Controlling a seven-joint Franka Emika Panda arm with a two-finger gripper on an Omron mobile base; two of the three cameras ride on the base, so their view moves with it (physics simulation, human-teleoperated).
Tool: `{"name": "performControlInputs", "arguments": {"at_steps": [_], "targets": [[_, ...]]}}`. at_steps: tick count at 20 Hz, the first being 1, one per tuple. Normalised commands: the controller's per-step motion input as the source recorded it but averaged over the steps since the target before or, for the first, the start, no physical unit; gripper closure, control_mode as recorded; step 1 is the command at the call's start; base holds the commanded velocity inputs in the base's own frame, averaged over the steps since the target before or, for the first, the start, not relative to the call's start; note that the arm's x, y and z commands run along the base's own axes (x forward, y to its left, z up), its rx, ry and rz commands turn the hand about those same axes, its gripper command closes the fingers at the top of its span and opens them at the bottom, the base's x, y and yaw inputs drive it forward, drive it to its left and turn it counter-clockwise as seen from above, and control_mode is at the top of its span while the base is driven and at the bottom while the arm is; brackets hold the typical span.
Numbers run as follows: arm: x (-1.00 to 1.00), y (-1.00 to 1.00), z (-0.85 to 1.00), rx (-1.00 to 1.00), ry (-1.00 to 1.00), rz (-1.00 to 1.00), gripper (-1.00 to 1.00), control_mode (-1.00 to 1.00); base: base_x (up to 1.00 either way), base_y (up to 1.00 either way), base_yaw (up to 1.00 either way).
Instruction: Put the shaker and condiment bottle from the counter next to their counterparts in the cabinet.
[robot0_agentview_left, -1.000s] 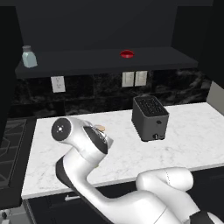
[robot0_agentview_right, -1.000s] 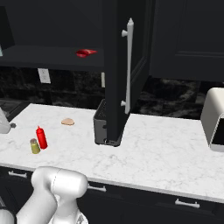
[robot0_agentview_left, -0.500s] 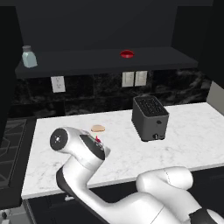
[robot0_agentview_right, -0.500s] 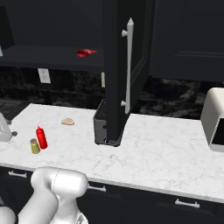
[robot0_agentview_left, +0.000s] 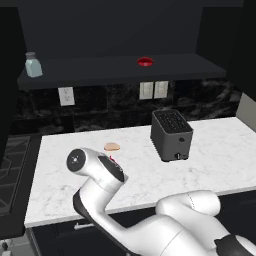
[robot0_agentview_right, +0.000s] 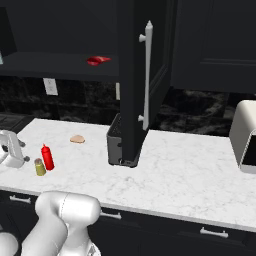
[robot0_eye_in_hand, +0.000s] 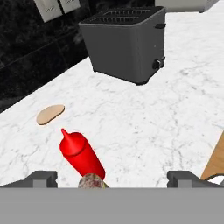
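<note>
1. The tool (robot0_eye_in_hand: 111, 179) hangs over the counter (robot0_eye_in_hand: 144, 127), fingers spread wide apart and holding nothing.
2. The shaker (robot0_eye_in_hand: 92, 181) sits ahead of the fingertips; the condiment bottle (robot0_eye_in_hand: 81, 154) stands touching it, just beyond.
3. Further out lie a small flat tan piece (robot0_eye_in_hand: 50, 114) and a dark toaster (robot0_eye_in_hand: 127, 43).
4. On the cabinet (robot0_agentview_left: 125, 70) shelf, the pale shaker (robot0_agentview_left: 33, 65) and red round object (robot0_agentview_left: 145, 62) stand well apart.

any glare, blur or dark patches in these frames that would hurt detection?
Left base view: dark open wall cabinet nearly merges with the black backdrop; the low red round object still stands out. Right base view: white marble counter evenly lit, no glare; slim red squeeze bottle sharp. Hand view: small yellow-olive shaker cut off at the bottom.
</note>
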Motion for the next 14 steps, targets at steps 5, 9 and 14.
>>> {"name": "performControlInputs", "arguments": {"at_steps": [5,9,14], "targets": [[0.0,0.08,0.0,0.0,0.0,0.0,-1.0,-1.0,0.0,0.0,0.0],[0.0,0.62,0.0,0.0,0.0,-0.03,-1.0,-1.0,0.0,0.0,0.0],[0.0,0.42,0.0,-0.1,0.18,-0.11,-1.0,-1.0,0.0,0.0,0.0]]}}
